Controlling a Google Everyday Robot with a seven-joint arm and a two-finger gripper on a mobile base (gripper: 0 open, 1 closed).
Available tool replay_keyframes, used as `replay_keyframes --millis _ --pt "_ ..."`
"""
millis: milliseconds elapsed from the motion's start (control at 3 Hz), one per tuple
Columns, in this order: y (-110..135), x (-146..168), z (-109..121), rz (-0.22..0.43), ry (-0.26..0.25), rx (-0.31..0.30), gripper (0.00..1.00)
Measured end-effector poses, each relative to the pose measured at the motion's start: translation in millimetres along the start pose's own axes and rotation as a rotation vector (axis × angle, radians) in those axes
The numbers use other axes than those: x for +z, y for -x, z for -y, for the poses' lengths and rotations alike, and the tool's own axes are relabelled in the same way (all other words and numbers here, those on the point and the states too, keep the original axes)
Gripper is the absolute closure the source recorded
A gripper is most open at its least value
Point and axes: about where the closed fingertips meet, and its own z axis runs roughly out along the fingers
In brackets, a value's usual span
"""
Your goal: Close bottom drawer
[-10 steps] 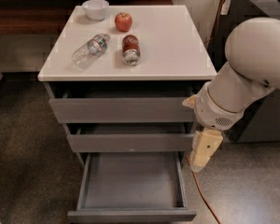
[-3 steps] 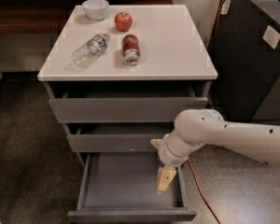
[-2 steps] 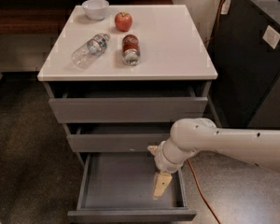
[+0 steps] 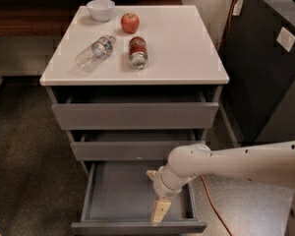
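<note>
Dropping lower than a moment ago, my gripper (image 4: pixel 161 211) hangs inside the open bottom drawer (image 4: pixel 115 193), under the counter (image 4: pixel 187 48) front edge; it is open.

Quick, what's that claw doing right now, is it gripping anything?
Gripper: open, holding nothing, pointing down over the open bottom drawer, near its front.

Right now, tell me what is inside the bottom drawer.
The bottom drawer shows only bare grey floor, with the gripper over its front right. The arm hides the floor beneath it.
</note>
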Motion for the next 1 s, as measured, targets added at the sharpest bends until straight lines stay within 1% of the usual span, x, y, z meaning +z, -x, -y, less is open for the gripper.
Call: replay_keyframes --millis 333,667,1000 --pt "0 21 -5 0.003 0.019 -0.013 0.00" --pt "-12 49 -7 -0.030 0.020 -0.025 0.00" --pt "-12 52 -7 -0.038 0.018 -0.025 0.00"
